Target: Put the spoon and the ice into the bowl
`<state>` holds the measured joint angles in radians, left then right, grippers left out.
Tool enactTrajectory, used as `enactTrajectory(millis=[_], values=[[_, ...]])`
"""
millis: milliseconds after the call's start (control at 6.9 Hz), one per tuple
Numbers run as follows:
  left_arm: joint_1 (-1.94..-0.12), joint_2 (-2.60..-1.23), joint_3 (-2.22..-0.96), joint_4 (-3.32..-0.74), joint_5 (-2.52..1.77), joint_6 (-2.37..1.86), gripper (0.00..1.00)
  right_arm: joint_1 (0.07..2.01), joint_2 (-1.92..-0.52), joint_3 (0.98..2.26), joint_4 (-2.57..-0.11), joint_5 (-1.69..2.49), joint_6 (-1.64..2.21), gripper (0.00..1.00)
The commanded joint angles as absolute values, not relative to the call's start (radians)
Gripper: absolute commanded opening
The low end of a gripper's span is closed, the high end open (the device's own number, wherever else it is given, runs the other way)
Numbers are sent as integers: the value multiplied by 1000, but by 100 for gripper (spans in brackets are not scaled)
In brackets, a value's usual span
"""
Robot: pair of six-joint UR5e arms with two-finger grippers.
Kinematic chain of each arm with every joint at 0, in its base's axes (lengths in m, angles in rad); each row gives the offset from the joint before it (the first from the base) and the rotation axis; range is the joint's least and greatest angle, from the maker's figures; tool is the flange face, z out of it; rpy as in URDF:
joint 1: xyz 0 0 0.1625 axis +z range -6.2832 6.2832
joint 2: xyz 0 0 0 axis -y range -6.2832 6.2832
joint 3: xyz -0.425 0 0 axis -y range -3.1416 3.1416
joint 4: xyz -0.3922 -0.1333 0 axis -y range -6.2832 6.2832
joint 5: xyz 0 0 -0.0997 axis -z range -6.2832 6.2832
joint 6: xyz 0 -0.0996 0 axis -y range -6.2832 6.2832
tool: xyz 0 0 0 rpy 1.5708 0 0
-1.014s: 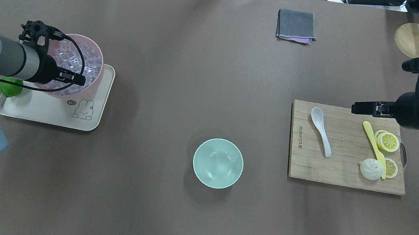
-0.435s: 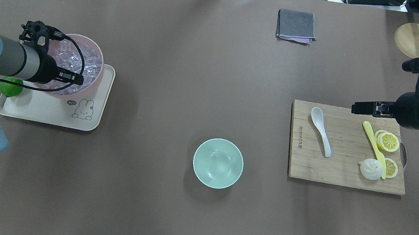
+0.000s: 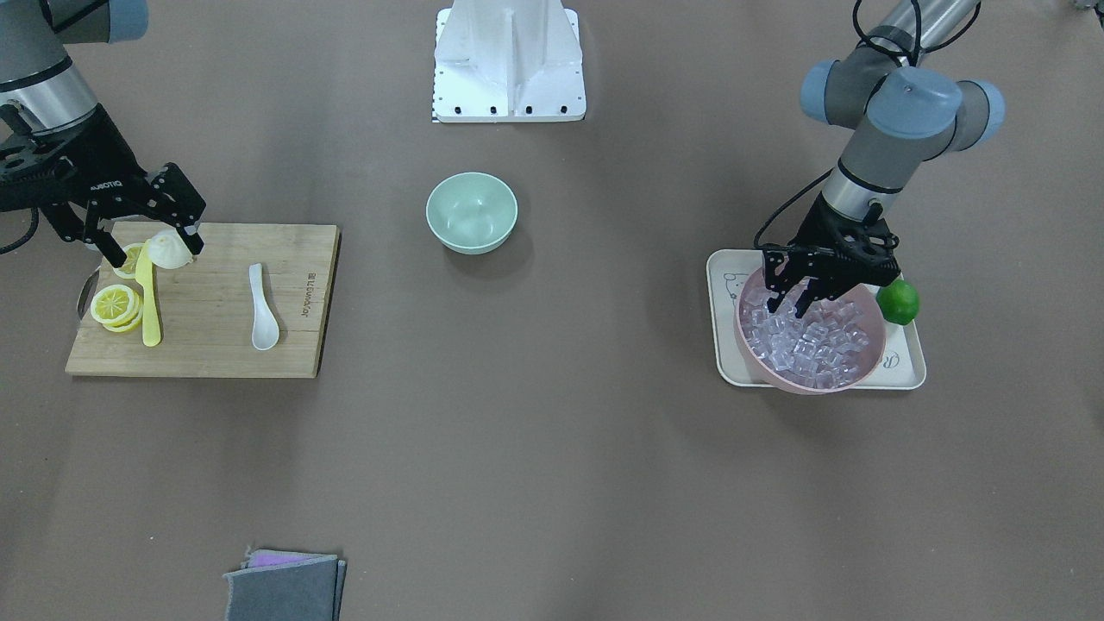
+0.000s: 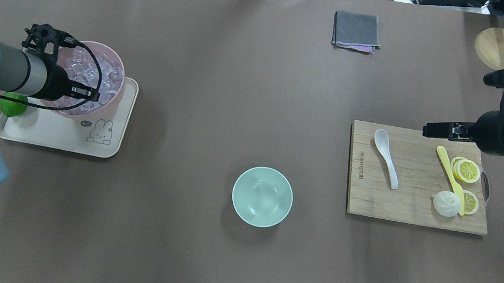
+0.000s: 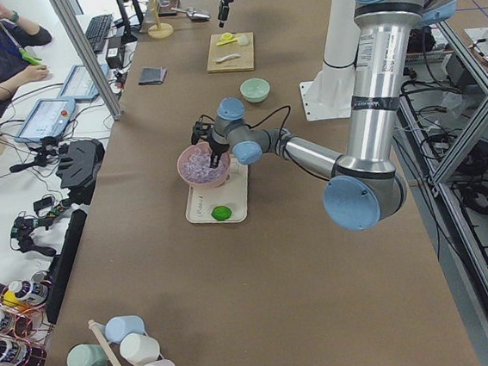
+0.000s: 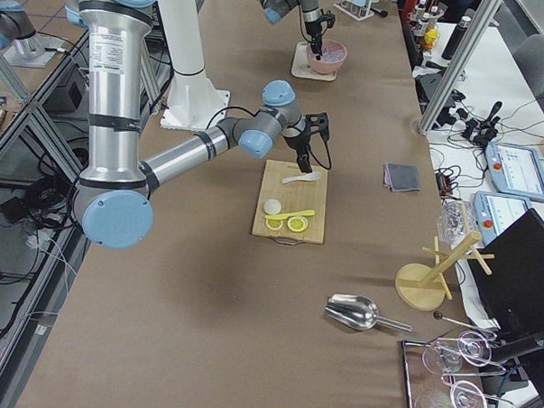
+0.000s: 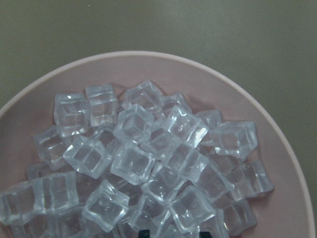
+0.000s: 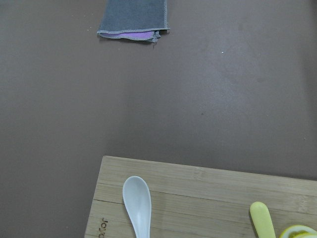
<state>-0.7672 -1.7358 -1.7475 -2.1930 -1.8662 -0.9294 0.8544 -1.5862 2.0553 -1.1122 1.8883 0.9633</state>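
Observation:
The white spoon lies on the wooden cutting board; it also shows in the front view and the right wrist view. The mint-green bowl stands empty mid-table. Ice cubes fill the pink bowl on a cream tray. My left gripper is partly closed, its fingertips down among the cubes. My right gripper is open and empty above the board's end with the bun, away from the spoon.
A yellow knife, lemon slices and a white bun share the board. A lime sits on the tray. A grey cloth lies at the far side. A wooden stand is at the far right.
My left gripper has partly closed over the pink bowl, staying among the ice. The right arm, spoon and green bowl have not moved.

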Motion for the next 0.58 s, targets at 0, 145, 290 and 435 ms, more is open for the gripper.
enactTrajectory(millis=[0, 145, 290, 435], values=[[-775, -1724, -1807, -2189, -1873, -931, 0, 854, -1586, 2056, -1112, 1888, 963, 100], [-776, -1724, -1851, -2192, -1875, -945, 0, 854, -1586, 2054, -1112, 1888, 963, 100], [-778, -1736, -1908, -2201, -1875, -1000, 0, 854, -1591, 2054, -1111, 1890, 963, 100], [-769, -1784, -1904, -2229, -1875, -1190, 0, 854, -1591, 2052, -1111, 1888, 963, 100]])
